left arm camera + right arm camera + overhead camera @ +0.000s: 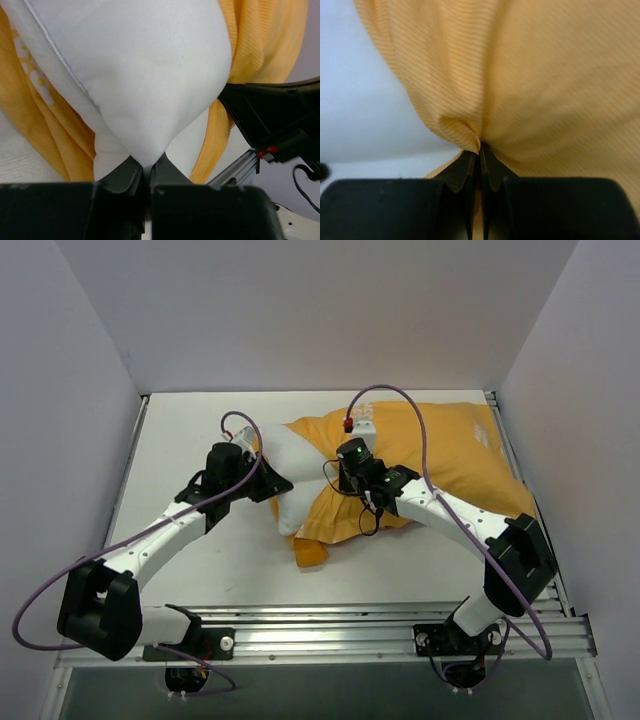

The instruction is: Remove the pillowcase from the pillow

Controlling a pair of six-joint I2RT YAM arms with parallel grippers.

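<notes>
The orange pillowcase (455, 465) lies at the table's centre right, with some white print showing. The white pillow (290, 480) sticks out of its left opening. My left gripper (268, 478) is shut on the pillow's exposed end; the left wrist view shows white fabric (150, 75) pinched between the jaws, with orange cloth (45, 130) on both sides. My right gripper (345, 472) is shut on a fold of the pillowcase near the opening; the right wrist view shows orange cloth (530, 80) bunched at the closed jaws. A loose orange flap (310, 552) lies in front.
White walls enclose the table (190, 440) on three sides. A metal rail (330, 625) runs along the near edge by the arm bases. Purple cables loop above both arms.
</notes>
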